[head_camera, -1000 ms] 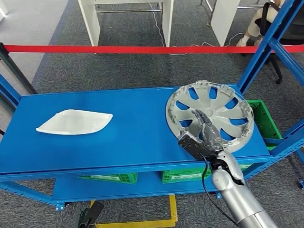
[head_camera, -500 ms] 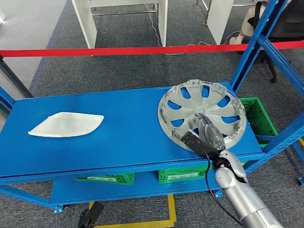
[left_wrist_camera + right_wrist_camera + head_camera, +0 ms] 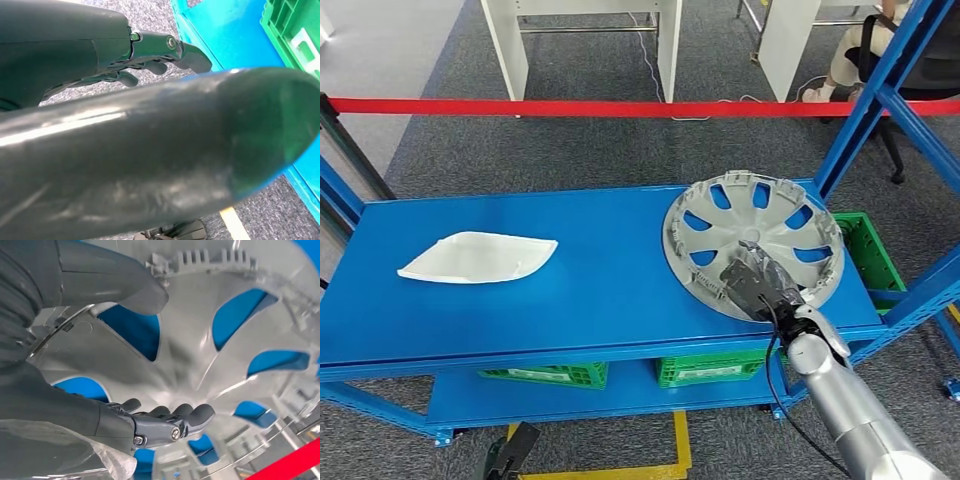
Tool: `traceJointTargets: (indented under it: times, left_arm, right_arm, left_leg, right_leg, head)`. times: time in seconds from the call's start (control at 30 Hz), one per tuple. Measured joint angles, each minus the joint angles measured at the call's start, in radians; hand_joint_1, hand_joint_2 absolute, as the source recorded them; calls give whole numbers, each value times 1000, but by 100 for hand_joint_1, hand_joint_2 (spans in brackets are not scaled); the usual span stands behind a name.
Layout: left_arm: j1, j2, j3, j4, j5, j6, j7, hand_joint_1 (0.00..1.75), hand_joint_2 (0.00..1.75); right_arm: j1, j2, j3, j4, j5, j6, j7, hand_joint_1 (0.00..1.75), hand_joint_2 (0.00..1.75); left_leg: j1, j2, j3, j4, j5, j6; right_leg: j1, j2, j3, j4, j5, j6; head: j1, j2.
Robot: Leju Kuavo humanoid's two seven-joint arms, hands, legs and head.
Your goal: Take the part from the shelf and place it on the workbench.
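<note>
1. In the head view you see the round silver-grey plastic wheel cover (image 3: 752, 243) lying flat, inner side up, at the right end of the blue metal shelf deck (image 3: 599, 280). Your right hand (image 3: 761, 285) lies over the near rim of that cover, its silver arm coming in from the lower right. Here you cannot tell whether the fingers pinch the rim. A white curved plastic panel (image 3: 478, 257) lies well apart at the left of the same deck. Green plastic crates (image 3: 709, 368) sit on the lower level, another green crate (image 3: 875, 255) is just right of the cover, and a red barrier tape (image 3: 546, 105) runs across behind the shelf. A seated person's leg (image 3: 848, 60) shows at the top right.

2. In the left wrist view your left hand (image 3: 158, 55) hangs over grey carpet with its fingers stretched out, apart, holding nothing. A green crate corner (image 3: 298, 30) and a blue deck edge lie beyond.

3. In the right wrist view the right hand (image 3: 113, 365) has its thick grey thumb (image 3: 124, 280) and its dark fingers (image 3: 177, 420) spread wide apart over the cover's ribbed inner face (image 3: 196, 350), close to it; whether they touch it you cannot tell, and nothing is clasped between them.
</note>
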Motion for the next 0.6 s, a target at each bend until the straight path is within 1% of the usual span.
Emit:
traceJointTargets:
  times: [0.03, 0.07, 0.1, 0.13, 0.17, 0.2, 0.23, 0.3, 0.33, 0.37, 0.4, 0.43, 0.47, 0.5, 0.53, 0.57, 0.6]
  left_arm:
    - [-1, 0, -1, 0, 0, 0, 0, 0, 0]
    - [-1, 0, -2, 0, 0, 0, 0, 0, 0]
    - [-1, 0, -2, 0, 0, 0, 0, 0, 0]
    - [-1, 0, -2, 0, 0, 0, 0, 0, 0]
    - [-1, 0, -2, 0, 0, 0, 0, 0, 0]
    - [-1, 0, -2, 0, 0, 0, 0, 0, 0]
    - [-1, 1, -2, 0, 0, 1, 0, 0, 0]
    - [0, 1, -2, 0, 0, 1, 0, 0, 0]
    - [2, 1, -2, 0, 0, 1, 1, 0, 0]
    - [3, 1, -2, 0, 0, 1, 1, 0, 0]
    - [4, 2, -3, 0, -1, 1, 2, 0, 0]
    - [4, 2, -3, 0, -1, 1, 2, 0, 0]
    - [3, 3, -3, 0, -1, 1, 2, 0, 0]
    - [3, 2, -3, 0, -1, 1, 2, 0, 0]
    - [2, 2, -3, 0, -1, 1, 2, 0, 0]
    - [2, 2, -3, 1, -1, 1, 1, 0, 0]
    - [2, 1, -3, 1, -1, 1, 1, 0, 0]
  right_arm:
    - [-9, -4, 3, 5, -3, 8, 0, 0, 175]
    - [-16, -7, 6, 10, -5, 12, 0, 0, 175]
    - [-20, -9, 8, 13, -7, 14, 0, 0, 175]
    - [-24, -11, 11, 16, -8, 15, 0, 0, 175]
    - [-28, -12, 13, 19, -8, 15, 0, 0, 175]
    - [-31, -12, 14, 21, -8, 16, 0, 0, 175]
    - [-33, -13, 16, 23, -8, 16, 0, 0, 175]
    - [-34, -14, 19, 29, -9, 20, 0, 0, 175]
    - [-35, -16, 21, 32, -12, 24, 0, 0, 175]
    - [-38, -18, 24, 36, -15, 34, -1, 0, 175]
    - [-42, -22, 29, 39, -20, 47, -2, 0, 175]
    - [-47, -26, 34, 42, -26, 61, -4, 0, 175]
    - [-52, -31, 39, 45, -31, 74, -8, 0, 175]
    - [-56, -36, 45, 48, -38, 83, -11, 0, 175]
    - [-62, -42, 50, 51, -44, 90, -13, 0, 175]
    - [-67, -48, 56, 54, -51, 96, -14, 0, 175]
    - [-72, -55, 64, 56, -58, 103, -15, 0, 175]
  left_leg:
    - [-1, -1, 0, 0, 1, -5]
    - [-2, -2, 0, 0, 2, -10]
    - [-2, -3, 0, -1, 4, -17]
    - [0, -4, -1, -1, 5, -22]
    - [1, -5, -3, 4, 0, -28]
    - [2, -5, -11, 24, -15, -33]
    - [3, -5, -27, 63, -40, -38]
    - [6, -6, -81, 191, -106, -46]
    - [8, -6, -106, 249, -128, -49]
    - [9, -6, -118, 280, -132, -51]
    - [10, -5, -115, 275, -117, -52]
    - [12, -5, -93, 229, -86, -52]
    - [15, -5, -61, 162, -50, -53]
    - [15, -5, -30, 95, -26, -53]
    - [16, -6, -8, 46, -11, -49]
    - [15, -6, 1, 22, -9, -44]
    - [12, -6, 2, 17, -14, -37]
  right_leg:
    - [2, -1, 24, -44, 10, -5]
    - [4, -1, 35, -64, 10, -10]
    - [6, -1, 38, -65, 11, -15]
    - [6, -1, 40, -67, 15, -21]
    - [4, -2, 43, -70, 19, -27]
    - [2, -4, 45, -74, 23, -33]
    - [0, -5, 46, -77, 27, -38]
    - [-1, -6, 45, -77, 29, -42]
    - [-1, -7, 44, -77, 29, -43]
    - [-1, -6, 45, -77, 29, -42]
    - [-1, -6, 45, -77, 28, -42]
    - [-2, -5, 47, -76, 27, -40]
    - [-2, -5, 48, -74, 26, -37]
    - [0, -4, 47, -71, 23, -32]
    - [2, -3, 44, -67, 21, -26]
    - [4, -2, 41, -64, 21, -19]
    - [5, 0, 38, -64, 22, -13]
  head:
    - [0, 0]
    - [-1, 0]
    - [-1, 0]
    - [-1, 0]
    - [-1, 0]
    - [-3, 0]
    - [-5, 0]
    - [-8, 0]
    - [-8, 0]
    - [-8, 0]
    - [-8, 0]
    - [-8, 0]
    - [-8, 0]
    - [-8, 0]
    - [-9, 0]
    - [-8, 0]
    - [-8, 0]
